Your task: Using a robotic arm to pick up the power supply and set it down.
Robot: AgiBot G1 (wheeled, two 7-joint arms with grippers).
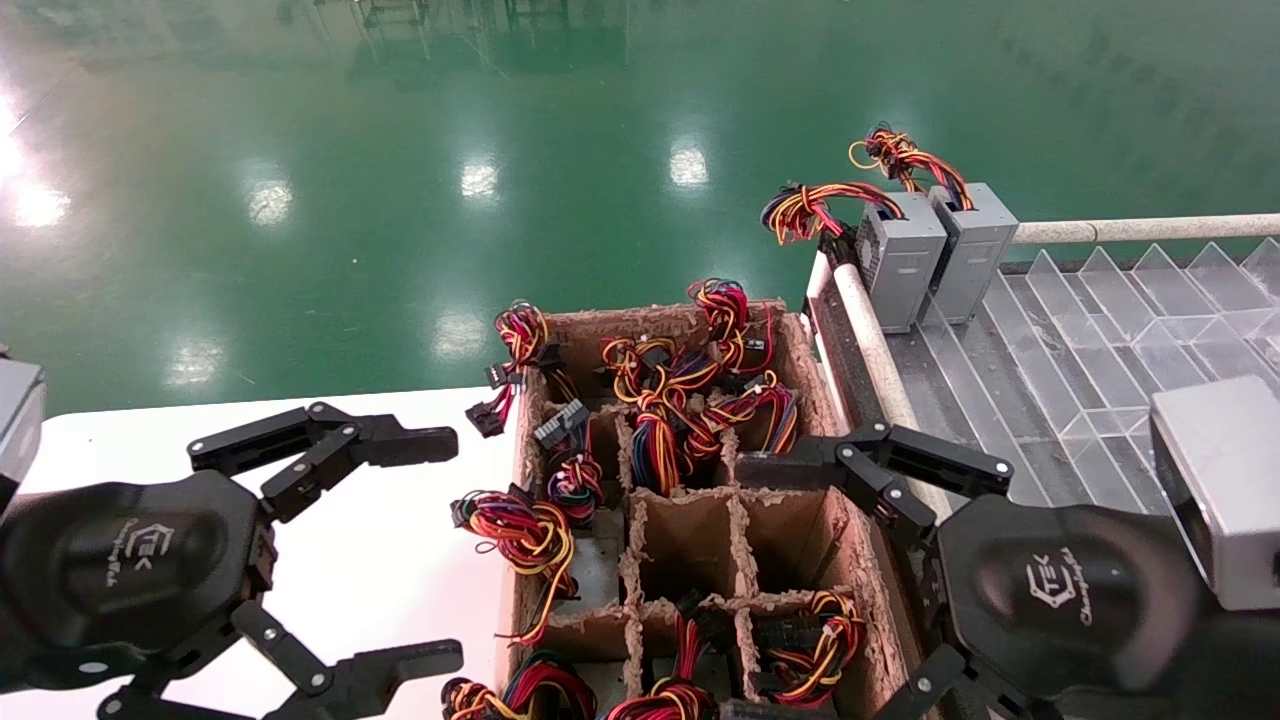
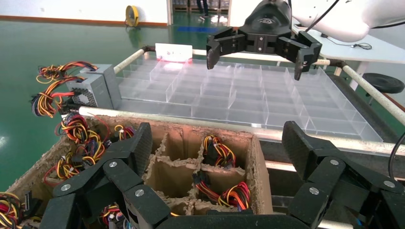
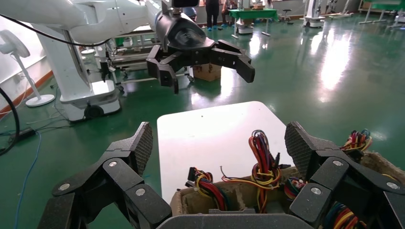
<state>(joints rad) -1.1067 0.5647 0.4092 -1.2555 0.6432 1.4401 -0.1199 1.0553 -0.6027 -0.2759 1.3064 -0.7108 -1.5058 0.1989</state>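
Power supply [image 1: 975,250] with the orange, yellow and red wire bundle is standing upright at the far left corner of the clear divider tray [image 1: 1100,330], long axis vertical, wires sprouting from its top, touching a like grey box [image 1: 900,260] on its left. Right gripper [image 1: 800,580] is hovering over the cardboard crate [image 1: 800,350], fingers spread wide and holding nothing. Left gripper [image 1: 430,545] is hanging above the white table [image 1: 400,560], equally wide open and empty.

The power supply [image 1: 970,245], a small grey metal box, stands upright at the clear tray's [image 1: 1120,330] far corner, orange-yellow-red wires curling above.
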